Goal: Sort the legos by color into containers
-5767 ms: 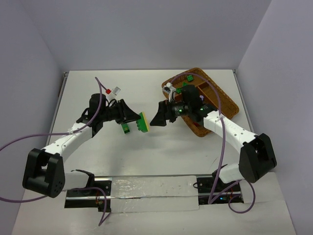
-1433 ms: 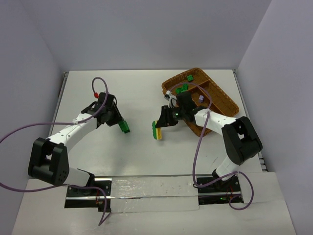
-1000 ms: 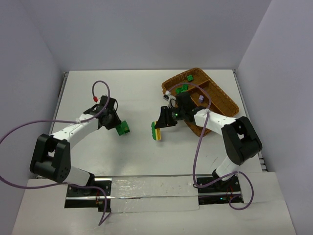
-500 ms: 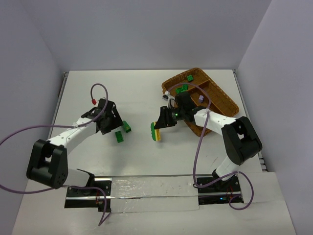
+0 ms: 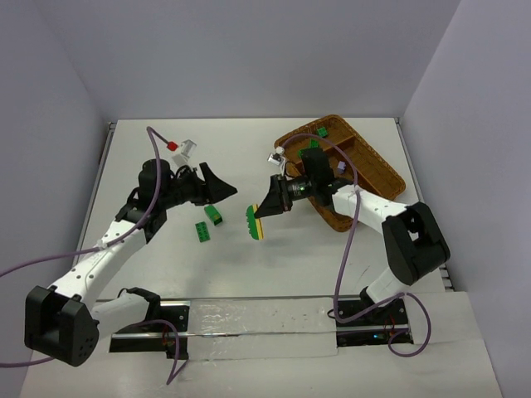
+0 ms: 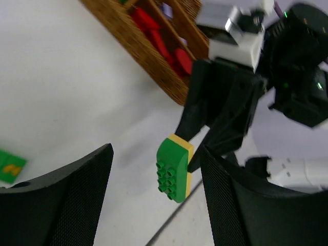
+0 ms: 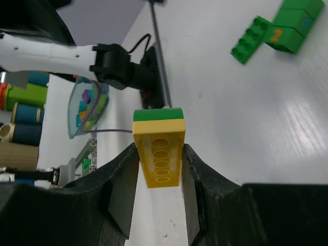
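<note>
Right pincer [image 7: 159,154] pinches the green-and-yellow lego stack [image 7: 158,148] by its long sides, one finger pressed on each. The stack's long axis runs crosswise to the fingers, across the fingertips. Its hollow yellow underside faces the right wrist camera, and its studded green face is turned toward the left arm. Seen from above, the stack hangs off the left side of the wicker tray [image 5: 383,162], outside the rim, tilted and seemingly lifted off the desk [image 5: 249,274].

Left pincer [image 6: 155,152] stands spread wide with nothing between its fingers. It is further left of the tray, its mouth facing the stack across a gap.

Left of the tray, beyond the stack, a green lego [image 5: 214,215] and a second green lego [image 5: 202,231] lie on the desk close together. Well left of the tray is the red connector at the end of the left arm's purple cable.

Inside the tray, red legos [image 6: 154,28] lie in the narrow compartment along its left wall. Green legos [image 5: 314,144] lie in a far section, and a lilac lego [image 5: 342,166] lies in a middle one.
</note>
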